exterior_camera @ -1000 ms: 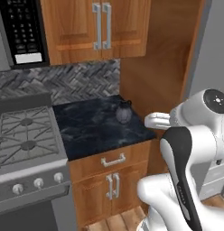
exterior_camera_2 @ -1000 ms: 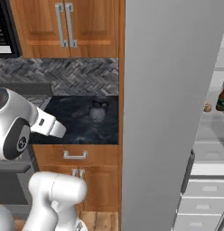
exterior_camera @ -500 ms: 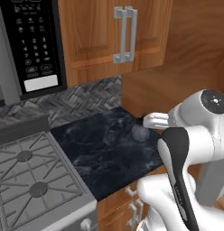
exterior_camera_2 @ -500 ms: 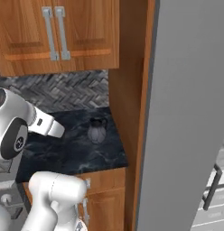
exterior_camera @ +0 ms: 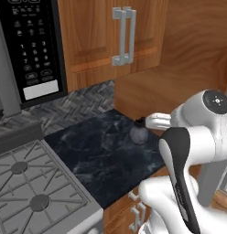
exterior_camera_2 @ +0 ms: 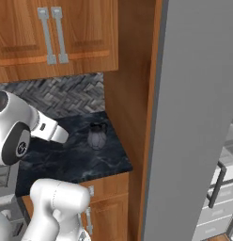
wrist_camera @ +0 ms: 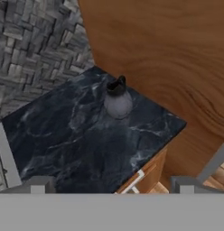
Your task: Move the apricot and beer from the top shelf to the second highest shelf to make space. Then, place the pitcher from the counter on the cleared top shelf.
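1. Since the earlier frame the base has driven closer, so the pitcher [exterior_camera: 138,133] looms larger in both base views.
2. The pitcher stands upright on the counter [exterior_camera: 101,160], near its back corner beside the wooden side panel [exterior_camera_2: 132,89].
3. In the hand view the gripper [wrist_camera: 111,185], jaws spread wide and empty, hangs well apart from the pitcher [wrist_camera: 117,100].
4. The stove [exterior_camera: 28,192] lies across the counter from the pitcher.

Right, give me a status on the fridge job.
Done: cannot tell, since the shelves, apricot and beer are out of sight here.
In hand: the arm faces the pitcher, which stands upright on the counter near the wooden side panel. The gripper is open and well short of it, holding nothing.
Left: grasp the pitcher and put it on the top shelf.
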You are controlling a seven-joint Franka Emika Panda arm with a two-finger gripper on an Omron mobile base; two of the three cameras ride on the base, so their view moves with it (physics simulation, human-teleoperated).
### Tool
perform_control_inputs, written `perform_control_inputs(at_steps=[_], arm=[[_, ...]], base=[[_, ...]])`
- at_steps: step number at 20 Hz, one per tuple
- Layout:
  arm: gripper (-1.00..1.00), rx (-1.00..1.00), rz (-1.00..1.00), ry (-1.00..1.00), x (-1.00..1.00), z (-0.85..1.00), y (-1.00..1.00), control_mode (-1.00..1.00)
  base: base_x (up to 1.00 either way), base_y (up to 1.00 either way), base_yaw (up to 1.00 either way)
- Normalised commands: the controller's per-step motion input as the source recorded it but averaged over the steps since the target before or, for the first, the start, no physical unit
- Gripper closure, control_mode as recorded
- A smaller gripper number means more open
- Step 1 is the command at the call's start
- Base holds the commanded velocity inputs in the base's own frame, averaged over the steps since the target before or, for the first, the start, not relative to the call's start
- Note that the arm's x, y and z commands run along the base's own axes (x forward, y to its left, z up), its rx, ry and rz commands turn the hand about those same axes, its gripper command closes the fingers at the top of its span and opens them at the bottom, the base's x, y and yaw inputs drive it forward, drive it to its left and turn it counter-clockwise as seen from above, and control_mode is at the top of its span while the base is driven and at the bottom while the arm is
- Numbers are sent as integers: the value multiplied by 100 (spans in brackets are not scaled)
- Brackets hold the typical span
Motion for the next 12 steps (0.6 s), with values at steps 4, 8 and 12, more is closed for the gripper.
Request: perform_control_inputs(at_steps=[4, 8, 12], arm=[[-100, 0, -14, 1, 38, -5, -7, -100], [-100, 0, -2, 2, 30, -3, -33, -100], [-100, 0, 6, 0, 13, -7, -33, -100]], base=[[0, 0, 0], [0, 0, 0], [0, 0, 0]])
